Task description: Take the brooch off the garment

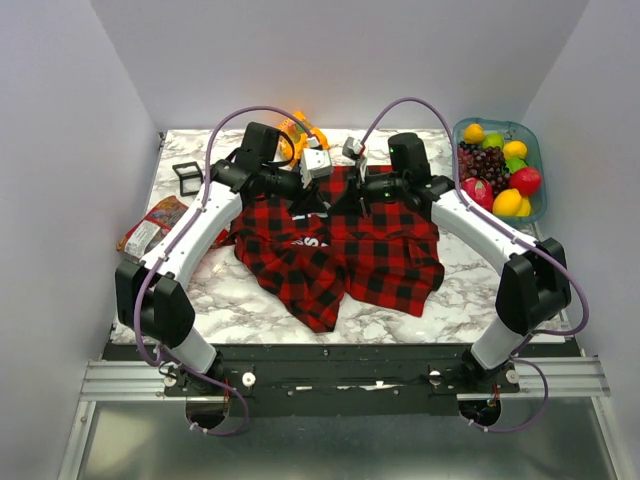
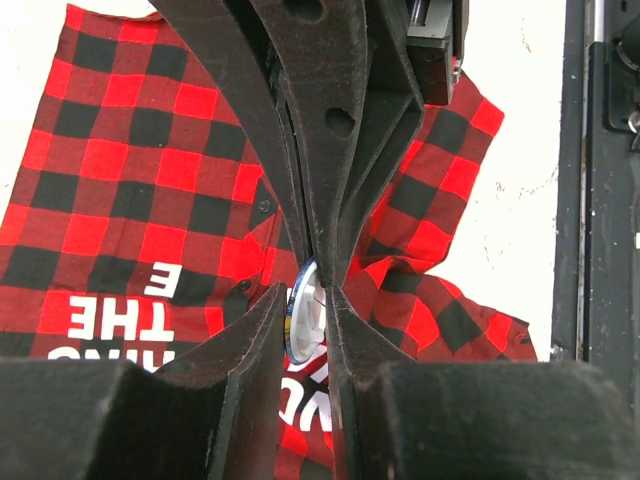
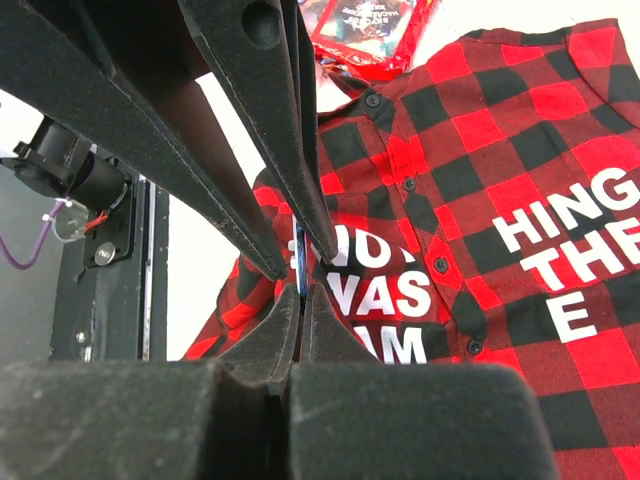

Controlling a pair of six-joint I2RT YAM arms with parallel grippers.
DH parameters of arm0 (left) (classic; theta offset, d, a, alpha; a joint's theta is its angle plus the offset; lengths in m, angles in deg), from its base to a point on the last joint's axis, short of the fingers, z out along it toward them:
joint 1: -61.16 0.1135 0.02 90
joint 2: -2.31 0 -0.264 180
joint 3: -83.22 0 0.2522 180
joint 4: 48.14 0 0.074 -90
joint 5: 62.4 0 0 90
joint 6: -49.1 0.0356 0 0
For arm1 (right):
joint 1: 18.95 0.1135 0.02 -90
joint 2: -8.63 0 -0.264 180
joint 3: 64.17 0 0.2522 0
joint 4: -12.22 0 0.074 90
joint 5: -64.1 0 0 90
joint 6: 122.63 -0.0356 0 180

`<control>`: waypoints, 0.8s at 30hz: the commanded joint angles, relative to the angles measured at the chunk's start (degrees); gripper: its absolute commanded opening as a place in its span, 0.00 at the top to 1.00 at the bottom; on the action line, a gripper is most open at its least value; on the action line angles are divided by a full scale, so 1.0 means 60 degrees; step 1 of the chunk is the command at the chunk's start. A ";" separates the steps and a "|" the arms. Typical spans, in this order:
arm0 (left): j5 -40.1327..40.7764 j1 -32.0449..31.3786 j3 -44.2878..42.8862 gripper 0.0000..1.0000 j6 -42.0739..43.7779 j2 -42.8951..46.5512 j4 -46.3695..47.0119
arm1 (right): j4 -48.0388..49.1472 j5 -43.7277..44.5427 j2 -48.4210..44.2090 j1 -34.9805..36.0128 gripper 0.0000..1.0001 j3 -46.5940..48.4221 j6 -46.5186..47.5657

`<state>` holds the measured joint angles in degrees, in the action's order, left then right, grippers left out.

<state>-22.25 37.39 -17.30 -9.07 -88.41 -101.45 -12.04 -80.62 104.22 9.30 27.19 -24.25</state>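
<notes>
The garment (image 1: 370, 250) is a red-and-black plaid shirt with white lettering, spread on the marble table. Both arms reach in over its middle and meet there. The brooch (image 2: 303, 325) is a small round badge with a white back and a blue rim, held edge-on well above the cloth. My left gripper (image 2: 306, 320) is closing on its two faces. The right gripper's fingers (image 2: 330, 150) come in from the opposite side and pinch its rim. In the right wrist view, my right gripper (image 3: 300, 295) is shut on the thin blue edge of the brooch (image 3: 300, 255). The top view hides the brooch.
A tray of fruit (image 1: 537, 150) stands at the back right. A snack packet (image 1: 150, 225) and a small black box (image 1: 187, 177) lie at the left. An orange object (image 1: 298, 128) sits at the back behind the left arm.
</notes>
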 commanded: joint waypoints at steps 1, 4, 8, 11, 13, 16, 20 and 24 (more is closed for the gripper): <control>0.0470 -0.0184 -0.0291 0.71 0.0158 -0.0129 -0.0103 | 0.0183 -0.0138 -0.0024 -0.0065 1.00 -0.0087 -0.0079; 0.0865 -0.0257 -0.0247 0.73 0.0231 -0.0100 -0.0088 | 0.0183 -0.0138 -0.0038 -0.0079 1.00 -0.0087 -0.0050; 0.1334 -0.0389 -0.0203 0.74 0.0538 -0.0013 -0.0103 | 0.0183 -0.0182 -0.0053 -0.0065 1.00 -0.0102 -0.0064; 0.1714 -0.0491 -0.0144 0.75 0.0714 0.0031 -0.0132 | 0.0183 -0.0211 -0.0038 -0.0079 1.00 -0.0102 -0.0064; 0.1992 -0.0623 -0.0101 0.76 0.0963 0.0075 -0.0176 | 0.0183 -0.0226 -0.0053 -0.0079 1.00 -0.0102 -0.0064; 0.2387 -0.0769 -0.0057 0.76 0.1358 0.0134 -0.0293 | 0.0168 -0.0226 -0.0053 -0.0079 1.00 -0.0102 -0.0064; 0.2842 -0.0916 -0.0056 0.77 0.1798 0.0207 -0.0381 | 0.0183 -0.0226 -0.0068 -0.0094 1.00 -0.0131 -0.0079; 0.3253 -0.1019 -0.0100 0.77 0.2179 0.0237 -0.0439 | 0.0183 -0.0211 -0.0082 -0.0094 1.00 -0.0160 -0.0079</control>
<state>-9.05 32.12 -17.54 -0.80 -87.91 -101.91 -12.08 -80.31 104.22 8.69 26.34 -24.03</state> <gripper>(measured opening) 0.239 0.017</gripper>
